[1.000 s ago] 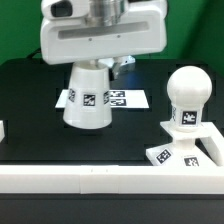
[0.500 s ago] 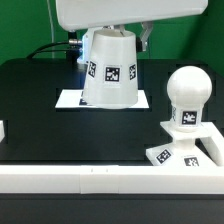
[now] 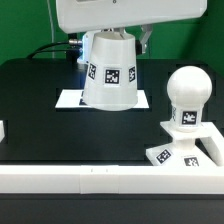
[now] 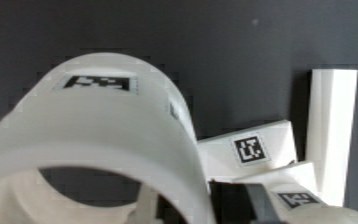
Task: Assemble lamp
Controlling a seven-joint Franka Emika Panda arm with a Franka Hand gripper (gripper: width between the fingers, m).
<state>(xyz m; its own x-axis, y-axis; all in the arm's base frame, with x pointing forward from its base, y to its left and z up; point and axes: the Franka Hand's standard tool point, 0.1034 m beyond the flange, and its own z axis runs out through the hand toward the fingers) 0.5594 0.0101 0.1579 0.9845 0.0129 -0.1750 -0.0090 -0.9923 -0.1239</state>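
Observation:
The white cone shade [image 3: 110, 72] hangs above the table with its narrow end up, and a square tag faces the camera. My gripper [image 3: 112, 36] is shut on the shade's top rim. Its white body fills the top of the exterior view. The ball-headed bulb [image 3: 187, 93] stands upright on the low square base [image 3: 186, 148] at the exterior view's right, apart from the shade. In the wrist view the shade [image 4: 105, 130] fills the lower left of the frame. A dark finger [image 4: 226, 200] presses against its wall at my gripper [image 4: 202, 205]. The tagged base [image 4: 256, 150] lies beyond it.
The marker board [image 3: 68, 99] lies flat on the black table under and behind the shade. A white rail [image 3: 100, 180] runs along the table's front edge. It also shows in the wrist view [image 4: 330, 110]. Dark cables hang behind the arm.
One second ago the shade already hung in my gripper over the marker board. It has since been lifted higher and carried a little toward the exterior view's right. Over the last half second it has hardly moved.

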